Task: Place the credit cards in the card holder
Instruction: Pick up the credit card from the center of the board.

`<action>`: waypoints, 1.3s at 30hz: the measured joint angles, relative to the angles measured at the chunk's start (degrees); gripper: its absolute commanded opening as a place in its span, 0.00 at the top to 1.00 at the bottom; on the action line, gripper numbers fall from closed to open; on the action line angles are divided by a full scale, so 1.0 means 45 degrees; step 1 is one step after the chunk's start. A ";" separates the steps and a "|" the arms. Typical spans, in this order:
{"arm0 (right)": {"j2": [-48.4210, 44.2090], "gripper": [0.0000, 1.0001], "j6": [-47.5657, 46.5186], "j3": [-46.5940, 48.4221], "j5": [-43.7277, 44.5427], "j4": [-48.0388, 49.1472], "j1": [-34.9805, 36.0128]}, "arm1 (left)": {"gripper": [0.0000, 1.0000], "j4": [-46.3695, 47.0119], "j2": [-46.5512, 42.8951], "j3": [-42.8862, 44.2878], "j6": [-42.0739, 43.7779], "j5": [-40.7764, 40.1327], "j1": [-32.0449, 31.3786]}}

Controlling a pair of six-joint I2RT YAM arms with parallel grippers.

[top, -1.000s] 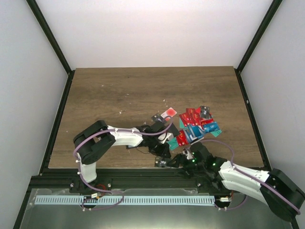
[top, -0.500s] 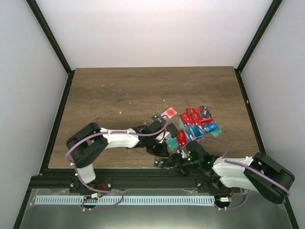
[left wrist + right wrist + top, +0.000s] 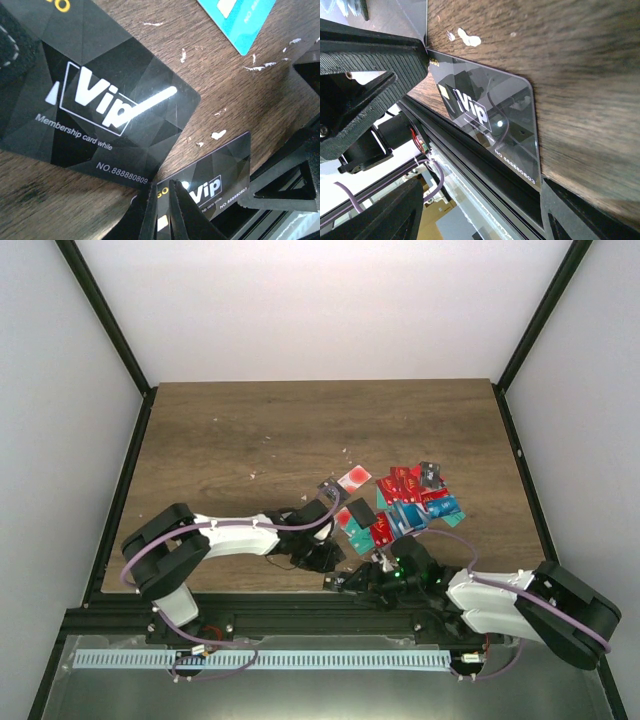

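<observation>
My left gripper (image 3: 162, 200) is shut and empty beside a black Vip card (image 3: 215, 177) that lies at the table's near edge. This card (image 3: 485, 120) overhangs the edge. My right gripper (image 3: 480, 215) stands open around it, one finger on each side, neither pressing on it. A larger-looking black Vip card (image 3: 100, 100) lies just beyond, partly under a black stitched edge (image 3: 11, 37) that looks like the card holder. The heap of red, teal and blue credit cards (image 3: 405, 502) lies right of centre, with a white red-circle card (image 3: 354, 478) beside it.
A teal card (image 3: 240, 20) lies close to the left gripper. The black frame rail (image 3: 300, 605) runs directly under the overhanging card. Both arms crowd the same spot at the near edge. White flecks dot the wooden table (image 3: 250, 430).
My right gripper has slid left along the near edge up to the overhanging black card, its jaws narrowing slightly. The left arm has shifted its gripper a little to the left.
</observation>
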 measured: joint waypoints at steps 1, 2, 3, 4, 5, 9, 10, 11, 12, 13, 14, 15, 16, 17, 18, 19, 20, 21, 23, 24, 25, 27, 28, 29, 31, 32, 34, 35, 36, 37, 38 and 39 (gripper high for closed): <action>0.0034 0.35 -0.0005 0.0000 0.0000 0.0010 0.0000 | 0.90 0.0029 0.0029 -0.0044 -0.0044 0.0097 0.0024; 0.0068 0.36 -0.0015 0.0000 -0.0005 0.0039 0.0000 | 0.90 0.0044 0.0029 -0.0049 -0.0039 0.0073 0.0024; 0.0102 0.38 -0.0024 0.0000 -0.0019 0.0063 0.0000 | 0.90 0.0063 0.0029 -0.0053 -0.0049 0.0078 0.0019; 0.0146 0.40 -0.0034 0.0000 -0.0034 0.0092 0.0005 | 0.90 0.0083 0.0029 -0.0068 -0.0049 0.0078 0.0015; 0.0199 0.41 -0.0053 0.0000 -0.0034 0.0131 0.0010 | 0.90 0.0117 0.0029 -0.0087 -0.0049 0.0078 0.0015; 0.0350 0.49 -0.0335 0.0000 0.0097 0.0291 0.0053 | 0.91 0.0277 0.0029 -0.0160 -0.0034 0.0146 0.0015; 0.0389 0.52 -0.0393 0.0000 0.0151 0.0345 0.0058 | 0.91 0.0335 0.0029 -0.0185 -0.0029 0.0165 0.0015; 0.0408 0.54 -0.0457 0.0000 0.0170 0.0355 0.0058 | 0.91 0.0384 0.0029 -0.0209 -0.0015 0.0185 0.0015; 0.0427 0.57 -0.0525 0.0000 0.0209 0.0359 0.0063 | 0.91 0.0437 0.0029 -0.0233 0.0000 0.0209 0.0015; 0.0442 0.61 -0.0597 0.0000 0.0267 0.0359 0.0068 | 0.91 0.0495 0.0029 -0.0253 0.0005 0.0233 0.0015; 0.0452 0.64 -0.0670 0.0000 0.0287 0.0350 0.0068 | 0.91 0.0554 0.0029 -0.0287 0.0010 0.0272 0.0015; 0.0452 0.67 -0.0753 0.0000 0.0325 0.0321 0.0073 | 0.91 0.0622 0.0029 -0.0321 0.0010 0.0296 0.0015; 0.0447 0.71 -0.0801 0.0000 0.0369 0.0287 0.0068 | 0.91 0.0680 0.0029 -0.0340 0.0015 0.0330 0.0015; 0.0437 0.75 -0.0874 0.0000 0.0403 0.0248 0.0073 | 0.91 0.0733 0.0029 -0.0364 0.0015 0.0355 0.0015; 0.0403 0.78 -0.0947 0.0000 0.0457 0.0175 0.0068 | 0.91 0.0787 0.0029 -0.0393 0.0015 0.0379 0.0015; 0.0350 0.82 -0.0996 0.0000 0.0529 0.0063 0.0068 | 0.91 0.0860 0.0029 -0.0423 0.0015 0.0413 0.0015; 0.0296 0.86 -0.1005 0.0000 0.0549 0.0010 0.0068 | 0.91 0.0913 0.0029 -0.0442 0.0015 0.0427 0.0015; 0.0194 0.88 -0.1059 0.0000 0.0636 -0.0126 0.0068 | 0.91 0.1015 0.0019 -0.0495 0.0005 0.0461 0.0015; -0.0015 0.93 -0.1146 0.0000 0.0767 -0.0418 0.0068 | 0.91 0.1166 -0.0029 -0.0597 -0.0019 0.0486 0.0015; -0.0121 0.96 -0.1166 0.0000 0.0831 -0.0554 0.0068 | 0.91 0.1239 -0.0073 -0.0656 -0.0053 0.0481 0.0015; -0.0223 0.99 -0.1224 0.0005 0.0884 -0.0670 0.0063 | 0.91 0.1268 -0.0131 -0.0714 -0.0097 0.0466 0.0010; -0.0457 0.99 -0.1311 0.0078 0.1020 -0.0918 0.0039 | 0.90 0.1175 -0.0296 -0.0806 -0.0146 0.0403 0.0000; -0.0573 0.99 -0.1375 0.0175 0.1069 -0.1073 0.0019 | 0.90 0.0976 -0.0427 -0.0835 -0.0170 0.0321 -0.0010; -0.0724 0.99 -0.1428 0.0321 0.1137 -0.1239 0.0015 | 0.89 0.0704 -0.0612 -0.0840 -0.0257 0.0204 -0.0010; -0.1122 0.99 -0.1574 0.0665 0.1239 -0.1666 -0.0010 | 0.88 0.0204 -0.1132 -0.0821 -0.0437 -0.0005 -0.0005; -0.1399 0.99 -0.1617 0.0860 0.1297 -0.1928 -0.0010 | 0.86 -0.0155 -0.1520 -0.0758 -0.0554 -0.0155 0.0024; -0.1953 0.99 -0.1729 0.1156 0.1399 -0.2419 -0.0019 | 0.86 -0.0729 -0.2302 -0.0515 -0.0782 -0.0427 0.0087; -0.2181 0.99 -0.1792 0.1292 0.1452 -0.2710 -0.0019 | 0.85 -0.1064 -0.2744 -0.0267 -0.0952 -0.0612 0.0146; -0.2395 0.99 -0.1880 0.1462 0.1525 -0.3002 -0.0034 | 0.84 -0.1302 -0.3089 -0.0049 -0.1107 -0.0782 0.0209; -0.2545 0.99 -0.1943 0.1642 0.1588 -0.3259 -0.0044 | 0.83 -0.1569 -0.3492 0.0233 -0.1302 -0.1015 0.0291; -0.2667 0.99 -0.2011 0.1943 0.1661 -0.3609 -0.0068 | 0.81 -0.1802 -0.3871 0.0495 -0.1515 -0.1239 0.0369; -0.2710 0.99 -0.2108 0.2215 0.1729 -0.3827 -0.0102 | 0.79 -0.2006 -0.4216 0.0729 -0.1744 -0.1452 0.0437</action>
